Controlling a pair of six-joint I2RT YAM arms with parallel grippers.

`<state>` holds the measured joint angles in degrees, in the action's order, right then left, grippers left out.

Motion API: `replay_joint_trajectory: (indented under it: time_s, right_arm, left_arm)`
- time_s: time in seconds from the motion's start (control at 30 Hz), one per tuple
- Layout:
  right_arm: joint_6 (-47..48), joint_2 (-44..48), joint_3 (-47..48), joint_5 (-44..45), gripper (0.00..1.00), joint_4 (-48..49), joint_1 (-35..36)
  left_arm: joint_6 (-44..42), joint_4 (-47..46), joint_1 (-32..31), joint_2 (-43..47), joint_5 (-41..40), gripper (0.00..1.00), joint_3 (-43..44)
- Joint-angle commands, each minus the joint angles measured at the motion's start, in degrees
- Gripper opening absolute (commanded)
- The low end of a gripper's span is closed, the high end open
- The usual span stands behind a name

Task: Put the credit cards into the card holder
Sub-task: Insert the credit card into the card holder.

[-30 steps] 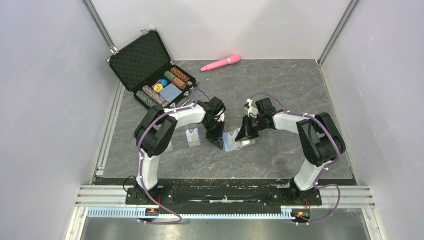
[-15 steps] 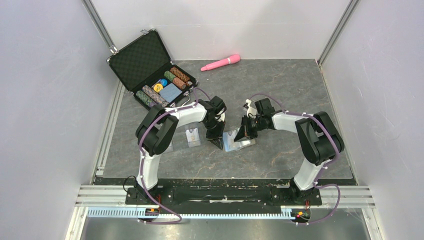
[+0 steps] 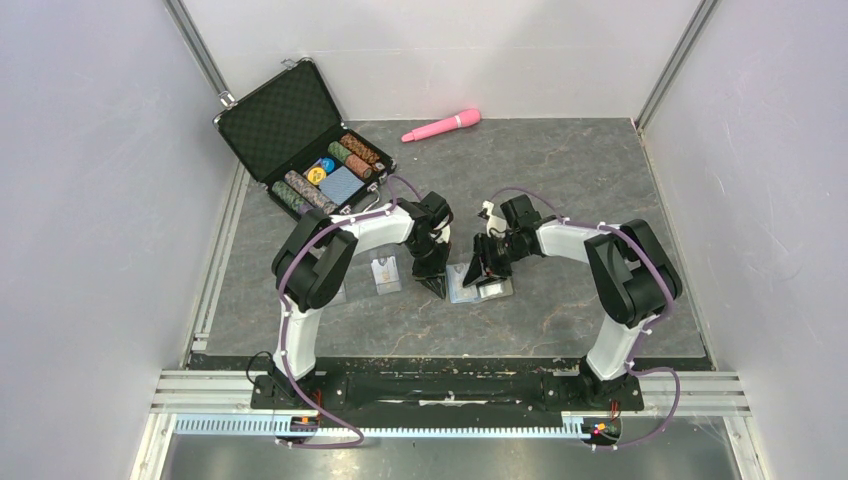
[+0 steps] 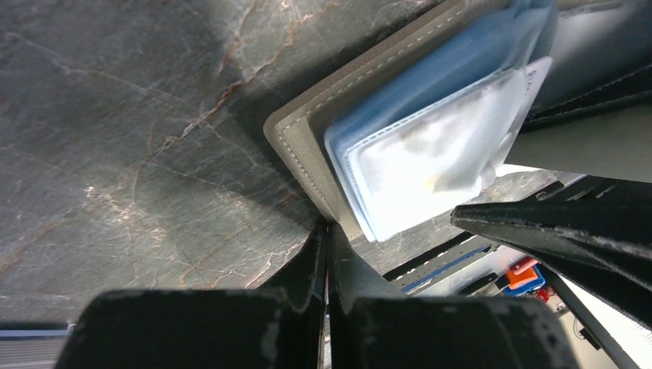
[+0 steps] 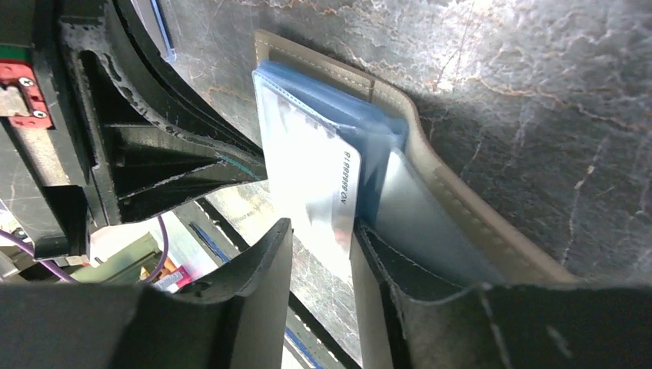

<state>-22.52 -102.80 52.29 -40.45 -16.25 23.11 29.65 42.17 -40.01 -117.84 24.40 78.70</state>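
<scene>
Card holder lay open on the table in the top view. The left gripper was at its left side and the right gripper was over it.

From the left wrist, the left gripper was closed tight and held the edge of the card holder. Its tips touched the tan corner of the card holder.

From the right wrist, the right gripper had its jaws a little apart. A credit card stood between them with a gap on one side, part way into a blue pocket of the card holder.
</scene>
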Motion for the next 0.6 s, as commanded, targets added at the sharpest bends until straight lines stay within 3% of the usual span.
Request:
replay_joint_trajectory:
  time_s: [0.0, 0.27, 0.37, 0.57]
  right_arm:
    - [3.5, 1.2, 1.9, 3.4, 0.4, -7.2, 1.4]
    - [5.4, 2.9, 3.1, 6.3, 0.59, -10.0, 1.4]
    - [4.9, 2.2, 3.3, 5.5, 0.57, -8.8, 1.3]
    - [3.1, 0.6, 3.2, 3.3, 0.42, -5.7, 2.5]
  left_arm:
    - [-4.4, -5.2, -0.6, -4.0, -7.7, 0.02, -0.6]
    - [-4.5, -5.2, -0.5, -3.9, -7.6, 0.02, -0.2]
    - [-4.5, -5.2, -0.5, -3.9, -7.5, 0.02, 0.2]
    - [-4.2, -5.1, -0.6, -4.6, -6.2, 0.02, 1.7]
